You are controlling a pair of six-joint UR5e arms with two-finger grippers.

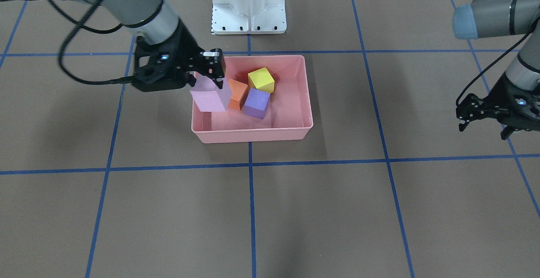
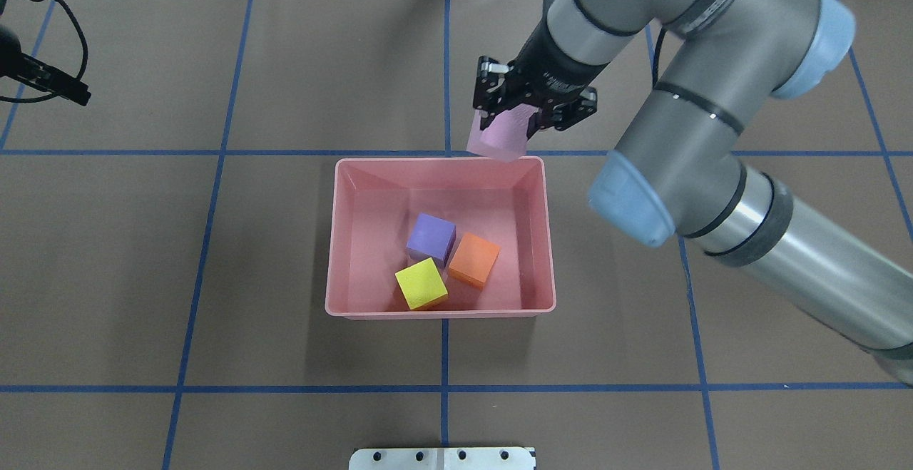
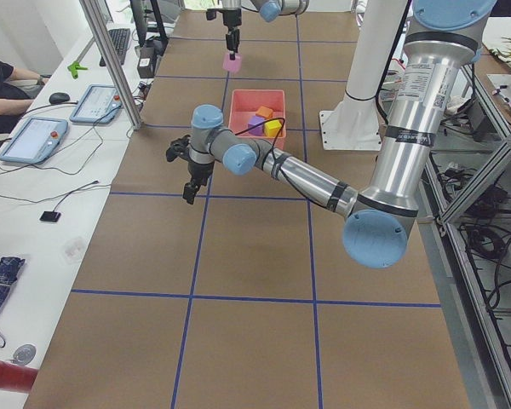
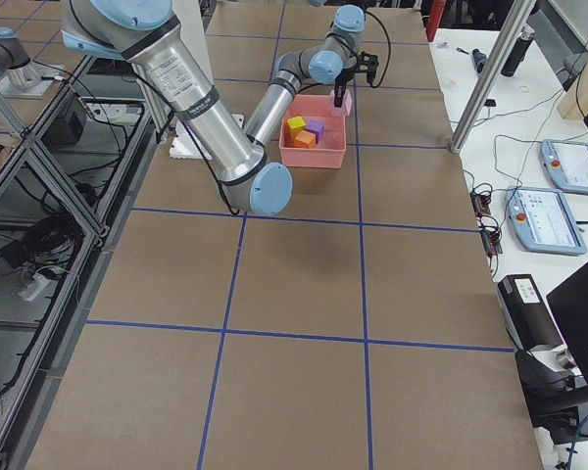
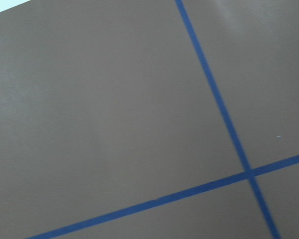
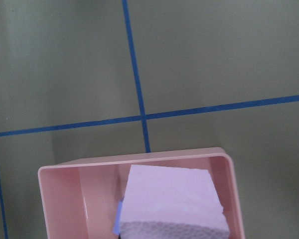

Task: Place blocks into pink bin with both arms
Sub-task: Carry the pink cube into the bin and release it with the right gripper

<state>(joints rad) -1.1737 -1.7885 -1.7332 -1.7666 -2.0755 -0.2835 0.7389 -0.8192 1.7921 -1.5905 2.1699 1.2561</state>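
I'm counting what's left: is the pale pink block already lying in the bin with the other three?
No, the pale pink block is clamped in the right claw, up in the air above the bin.

Brown table (image 1: 295, 210) w/ blue tape grid (image 1: 250, 164), 2 tablets (image 3: 92, 103).

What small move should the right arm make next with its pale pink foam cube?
Probably ease the right tool slightly toward the robot before opening: the pale pink foam cube hangs near the far rim of the shallow salmon-pink plastic bin, so a drop might clip it.
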